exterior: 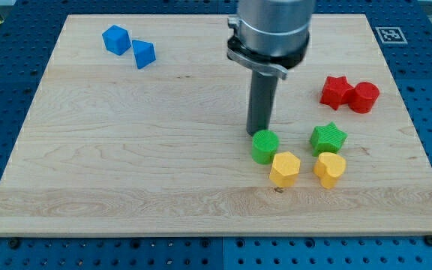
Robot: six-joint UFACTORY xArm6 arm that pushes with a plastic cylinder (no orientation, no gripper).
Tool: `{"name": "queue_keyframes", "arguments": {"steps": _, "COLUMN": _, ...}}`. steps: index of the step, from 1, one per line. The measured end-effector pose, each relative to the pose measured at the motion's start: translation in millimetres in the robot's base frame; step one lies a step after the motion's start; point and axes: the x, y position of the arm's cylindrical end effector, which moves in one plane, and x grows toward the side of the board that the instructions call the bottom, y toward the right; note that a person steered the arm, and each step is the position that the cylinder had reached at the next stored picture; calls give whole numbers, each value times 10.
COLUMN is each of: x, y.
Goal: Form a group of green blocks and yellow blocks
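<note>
My tip (pixel 257 133), a bare rod with no claw to open or close, seems to touch the round green block (pixel 265 146) beside the yellow blocks (pixel 285 169), so a slow, gentle push toward the green star (pixel 328 138) should work best.

My arm comes down from the view's top, right of centre: a broad grey cylindrical housing with a metal collar, narrowing below into the straight dark rod, which stands upright with no visible tilt. My tip (pixel 259 133) sits at the rod's lower end, down on the surface in the right half of the scene, about midway between far and near edges. Everything of the arm above the housing is cut off from view.
</note>
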Motion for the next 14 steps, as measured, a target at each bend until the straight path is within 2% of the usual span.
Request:
{"name": "queue_keyframes", "arguments": {"steps": 1, "x": -51, "y": -11}}
{"name": "queue_keyframes", "arguments": {"steps": 2, "x": -175, "y": -384}}
{"name": "queue_keyframes", "arguments": {"steps": 3, "x": 123, "y": -651}}
{"name": "queue_keyframes", "arguments": {"steps": 4, "x": 512, "y": -650}}
{"name": "queue_keyframes", "arguments": {"steps": 6, "x": 895, "y": -184}}
{"name": "queue_keyframes", "arguments": {"steps": 8, "x": 897, "y": 534}}
{"name": "queue_keyframes", "arguments": {"steps": 9, "x": 905, "y": 663}}
{"name": "queue_keyframes", "arguments": {"steps": 11, "x": 868, "y": -288}}
{"name": "queue_keyframes", "arguments": {"steps": 13, "x": 456, "y": -267}}
{"name": "queue_keyframes", "arguments": {"steps": 14, "x": 361, "y": 88}}
